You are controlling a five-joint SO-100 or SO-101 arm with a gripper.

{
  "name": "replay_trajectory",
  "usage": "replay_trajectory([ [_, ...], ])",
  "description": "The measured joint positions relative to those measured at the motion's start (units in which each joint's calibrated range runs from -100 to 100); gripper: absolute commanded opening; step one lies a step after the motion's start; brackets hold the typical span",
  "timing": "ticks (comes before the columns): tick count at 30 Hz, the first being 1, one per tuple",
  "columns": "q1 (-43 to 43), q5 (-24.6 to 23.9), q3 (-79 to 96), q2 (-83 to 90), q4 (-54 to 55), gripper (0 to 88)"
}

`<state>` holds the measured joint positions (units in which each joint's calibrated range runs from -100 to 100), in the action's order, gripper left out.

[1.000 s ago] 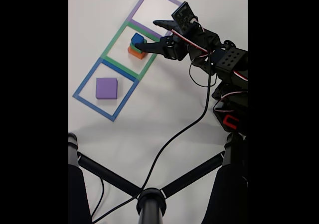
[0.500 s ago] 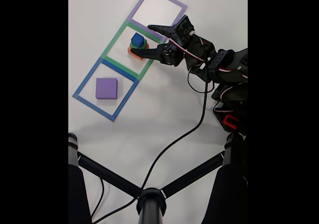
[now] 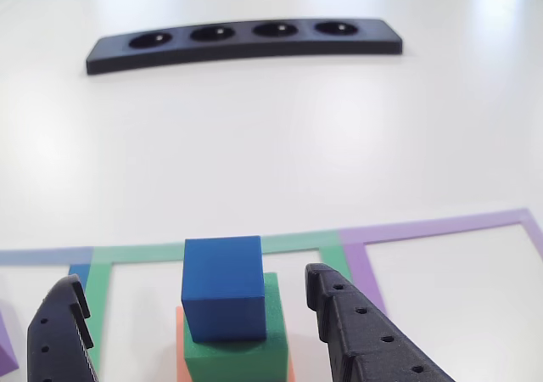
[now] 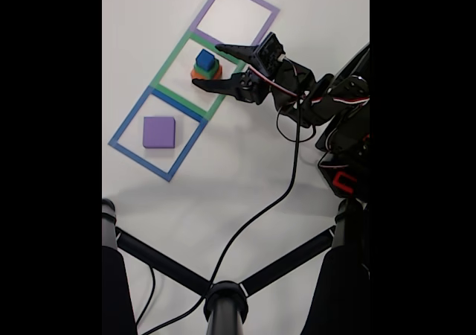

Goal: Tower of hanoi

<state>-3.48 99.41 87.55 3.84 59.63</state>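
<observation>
Purple block [image 4: 158, 132] lies alone at the left of the fixed view, inside the blue tape outline [image 4: 126, 130], well apart from the arm. To its upper right, within the green tape outline [image 4: 169, 61], stands a stack: salmon-orange block [image 4: 198, 74] at the bottom, green block [image 3: 254, 356] on it, blue cube [image 3: 222, 287] on top. The gripper [image 4: 214, 65] reaches in from the right with its fingers spread wide and holding nothing. In the other view, one finger shows at lower left and the other at lower right, with the blue cube between them and touching neither. The cube sits square to the fingers, nearer the right one. Judgement: closing needs only a slight advance. Black bar [image 3: 244, 42] with four holes lies across the top of that view.
</observation>
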Motion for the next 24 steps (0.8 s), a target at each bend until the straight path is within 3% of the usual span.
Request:
replay_trajectory([
  [12, 0.82, 0.0, -3.31, -5.74, 2.49, 25.1],
  [24, 1.47, 0.0, -4.61, -6.84, 2.49, 13.2],
])
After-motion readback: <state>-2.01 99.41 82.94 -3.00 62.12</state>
